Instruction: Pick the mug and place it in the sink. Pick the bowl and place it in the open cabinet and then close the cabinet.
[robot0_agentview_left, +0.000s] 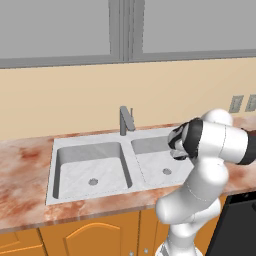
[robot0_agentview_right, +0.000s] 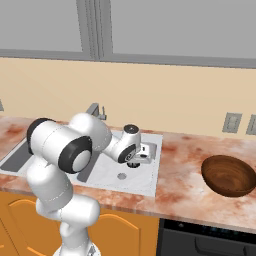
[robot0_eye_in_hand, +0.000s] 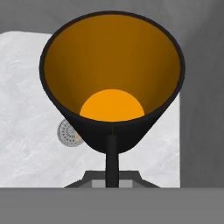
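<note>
While gripped, glossy black mug flares orange inside.

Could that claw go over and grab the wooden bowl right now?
Probably not yet: the claw is shut on the mug over the sink. The bowl sits uncovered on the counter to the right.

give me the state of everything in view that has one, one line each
mug: upright, empty, gripped at its handle, held over the sink's right basin
gripper: jaws shut on the mug's handle, above the right basin
sink: both basins empty and dry, drains uncovered
faucet: no water running
bowl: upright and empty on the counter right of the sink, untouched
</note>
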